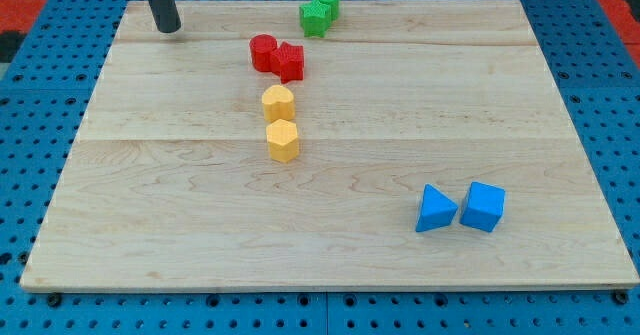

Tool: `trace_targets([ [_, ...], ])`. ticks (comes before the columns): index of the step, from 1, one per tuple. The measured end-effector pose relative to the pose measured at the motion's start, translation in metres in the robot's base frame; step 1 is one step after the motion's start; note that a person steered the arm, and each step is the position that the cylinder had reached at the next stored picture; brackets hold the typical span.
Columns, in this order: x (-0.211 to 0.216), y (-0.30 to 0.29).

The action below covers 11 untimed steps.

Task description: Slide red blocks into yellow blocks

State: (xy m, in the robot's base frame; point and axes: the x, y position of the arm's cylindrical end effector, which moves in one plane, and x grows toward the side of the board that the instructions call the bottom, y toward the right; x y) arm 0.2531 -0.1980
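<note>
Two red blocks sit touching at the upper middle of the board: a red cylinder [263, 52] and a red star-shaped block [289, 62] to its right. Just below them are two yellow blocks, a heart-shaped one [278, 103] above a hexagonal one, close together. A small gap separates the red star from the upper yellow block. My tip [167, 29] rests on the board at the view's top left, well to the left of the red blocks and apart from all blocks.
A green cylinder [327, 1] and a green star-shaped block [315, 18] sit at the top edge. A blue triangular block [435, 210] and a blue cube-like block [484, 206] sit at the lower right. The wooden board [150, 225] lies on a blue pegboard.
</note>
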Motion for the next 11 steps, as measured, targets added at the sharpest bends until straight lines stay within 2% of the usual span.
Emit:
trace_targets([
  [1, 0.001, 0.059],
  [4, 0.005, 0.060],
  [5, 0.019, 0.068],
  [7, 0.028, 0.095],
  [8, 0.024, 0.137],
  [9, 0.045, 0.179],
  [11, 0.108, 0.217],
])
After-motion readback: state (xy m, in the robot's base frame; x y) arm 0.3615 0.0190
